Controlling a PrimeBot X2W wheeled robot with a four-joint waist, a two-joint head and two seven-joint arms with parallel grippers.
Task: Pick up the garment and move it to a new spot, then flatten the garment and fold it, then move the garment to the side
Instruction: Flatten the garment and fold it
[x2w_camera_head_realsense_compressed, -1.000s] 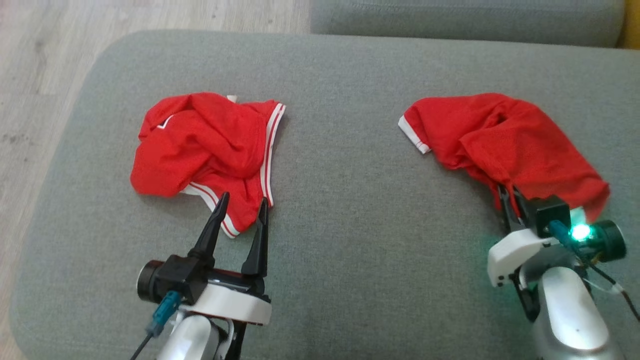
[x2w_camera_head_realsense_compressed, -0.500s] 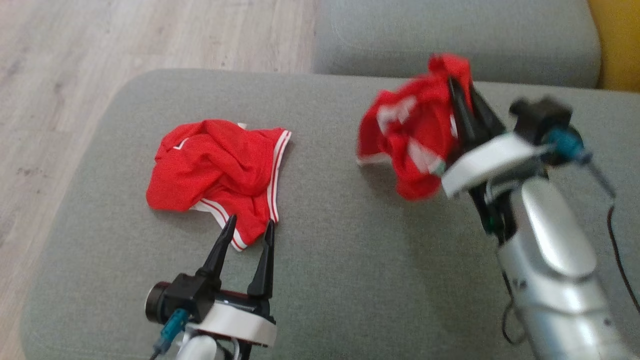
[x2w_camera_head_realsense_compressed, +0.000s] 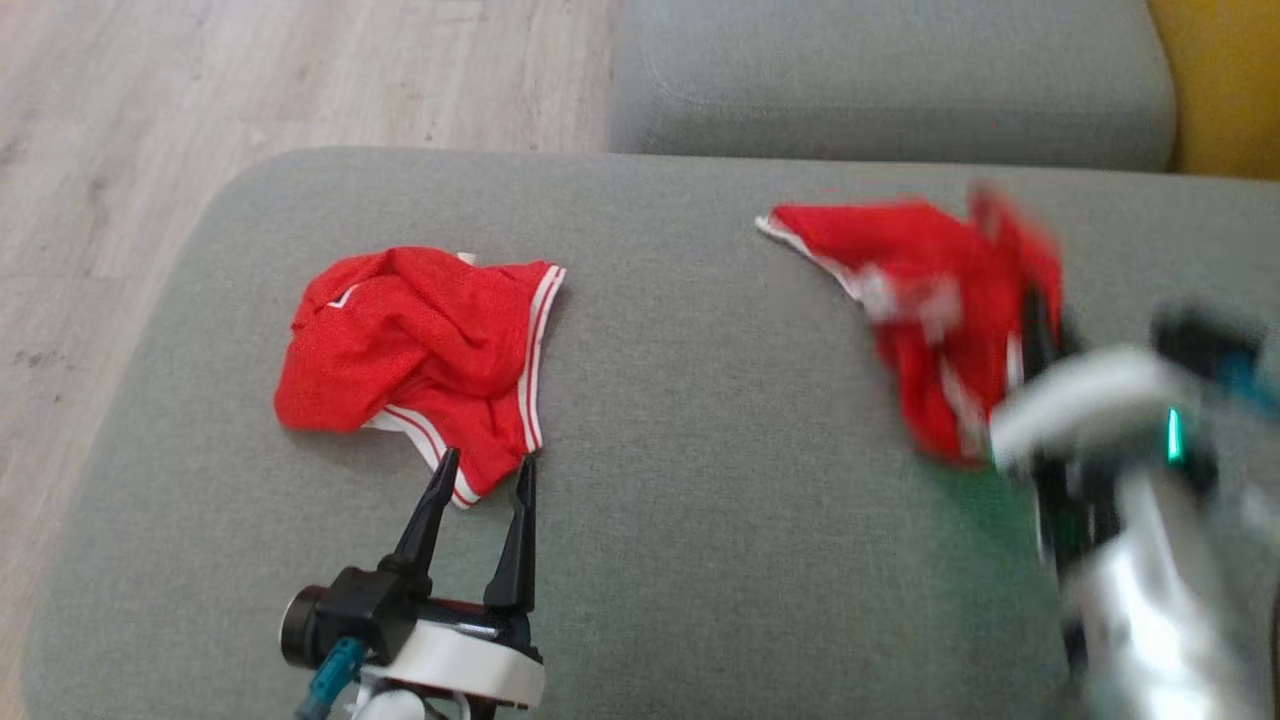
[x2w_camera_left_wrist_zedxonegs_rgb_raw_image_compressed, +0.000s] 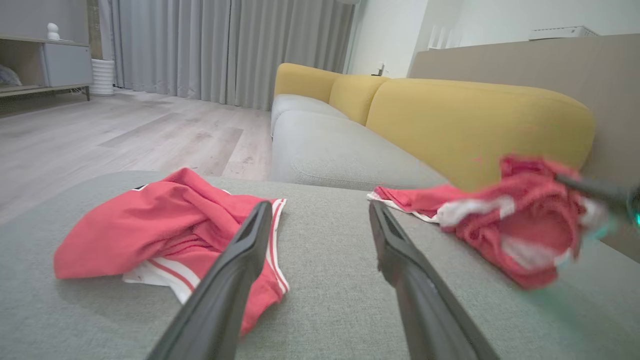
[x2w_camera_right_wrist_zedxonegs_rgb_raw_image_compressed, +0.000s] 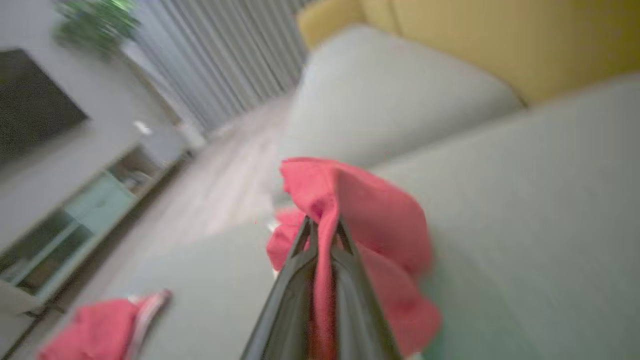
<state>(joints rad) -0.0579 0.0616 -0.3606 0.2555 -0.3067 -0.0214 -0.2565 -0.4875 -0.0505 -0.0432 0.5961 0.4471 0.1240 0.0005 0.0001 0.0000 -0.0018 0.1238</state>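
My right gripper is pinched tight on a fold of the red mesh shorts, at the right of the frame over the grey cushion. They look light, limp and drapey; I'd take the white-trimmed hem. My left gripper is spread and empty.

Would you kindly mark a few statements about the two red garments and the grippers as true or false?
1. The right gripper is shut on the right-hand red garment. True.
2. The left gripper grips the left-hand red garment. False: it is open, holding nothing.
3. Both garments are over the grey cushion. True.
4. The left-hand red garment is folded flat. False: it lies crumpled.
5. The sofa backrest is blue. False: it is yellow.
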